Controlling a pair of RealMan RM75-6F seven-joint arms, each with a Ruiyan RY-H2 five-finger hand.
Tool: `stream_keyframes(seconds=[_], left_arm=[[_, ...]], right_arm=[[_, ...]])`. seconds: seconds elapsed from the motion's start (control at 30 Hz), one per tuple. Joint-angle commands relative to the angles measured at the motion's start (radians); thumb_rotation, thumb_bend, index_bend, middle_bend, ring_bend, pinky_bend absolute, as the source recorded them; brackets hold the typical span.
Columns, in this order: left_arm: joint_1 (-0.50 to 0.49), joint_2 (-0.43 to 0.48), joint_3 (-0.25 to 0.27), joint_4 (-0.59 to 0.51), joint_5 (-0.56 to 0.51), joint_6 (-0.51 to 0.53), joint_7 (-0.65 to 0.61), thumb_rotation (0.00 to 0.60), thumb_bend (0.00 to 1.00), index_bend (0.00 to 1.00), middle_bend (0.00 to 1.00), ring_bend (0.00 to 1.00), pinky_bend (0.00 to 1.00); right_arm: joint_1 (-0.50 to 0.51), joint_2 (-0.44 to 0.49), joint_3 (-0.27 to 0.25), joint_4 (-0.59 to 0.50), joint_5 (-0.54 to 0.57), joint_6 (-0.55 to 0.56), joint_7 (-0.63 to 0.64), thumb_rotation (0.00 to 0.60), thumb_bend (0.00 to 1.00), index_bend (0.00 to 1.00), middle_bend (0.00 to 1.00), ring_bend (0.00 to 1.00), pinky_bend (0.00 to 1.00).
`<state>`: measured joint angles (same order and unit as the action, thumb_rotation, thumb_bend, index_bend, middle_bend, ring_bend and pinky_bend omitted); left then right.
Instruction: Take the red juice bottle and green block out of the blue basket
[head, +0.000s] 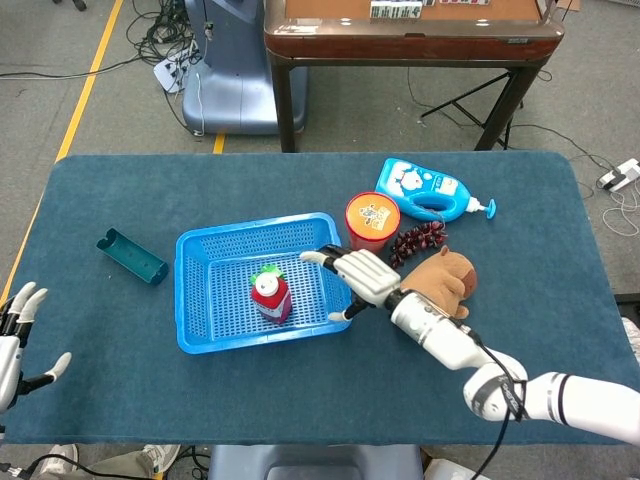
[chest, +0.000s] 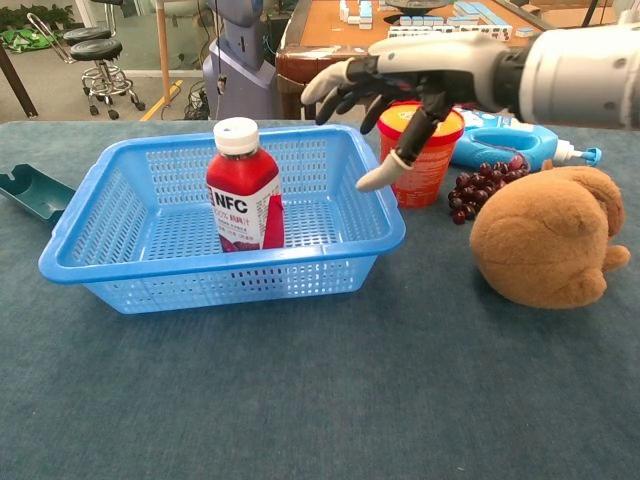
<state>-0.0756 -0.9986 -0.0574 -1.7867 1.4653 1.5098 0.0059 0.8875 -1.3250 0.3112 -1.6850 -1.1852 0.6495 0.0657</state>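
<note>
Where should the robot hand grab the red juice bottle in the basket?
Probably around the red body of the bottle, just under its white cap, coming from the right side. The bottle stands upright near the middle of the basket and rises above the rim, so its upper half is clear. The right robot hand is open above the basket's right end.
</note>
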Motion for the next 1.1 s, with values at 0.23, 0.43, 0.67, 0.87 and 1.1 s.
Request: stream_keyframes(seconds=[0.23,0.43,0.67,0.87,1.1], left_arm=[[0.006,-0.002,0.001,0.003,0.0,0.004,-0.003,0.6,0.28,0.0,0.0,0.0,0.19],[0.007,-0.001,-0.002,0.01,-0.004,0.005,-0.008,0.6,0.28,0.0,0.0,0.0,0.19],[0.009,-0.002,-0.003,0.019,-0.014,0.0,-0.013,0.6,0.28,0.0,0.0,0.0,0.19],[0.013,-0.002,-0.002,0.023,-0.018,-0.001,-0.015,0.6,0.28,0.0,0.0,0.0,0.19],[0.018,-0.001,-0.003,0.026,-0.02,0.004,-0.019,0.6,0.28,0.0,0.0,0.0,0.19]], right_arm=[[0.122,-0.116,0.011,0.14,0.073,-0.072,-0.019,0.6,0.1,0.21,0.18,0.11,0.19],[0.178,-0.177,0.018,0.219,0.118,-0.1,-0.005,0.6,0.1,0.21,0.18,0.11,0.19],[0.235,-0.241,0.021,0.306,0.127,-0.151,0.031,0.6,0.1,0.21,0.18,0.11,0.19],[0.253,-0.286,0.02,0.35,0.097,-0.162,0.072,0.6,0.12,0.24,0.21,0.11,0.19],[0.251,-0.335,0.018,0.404,0.08,-0.116,0.093,0.6,0.27,0.45,0.4,0.29,0.3]])
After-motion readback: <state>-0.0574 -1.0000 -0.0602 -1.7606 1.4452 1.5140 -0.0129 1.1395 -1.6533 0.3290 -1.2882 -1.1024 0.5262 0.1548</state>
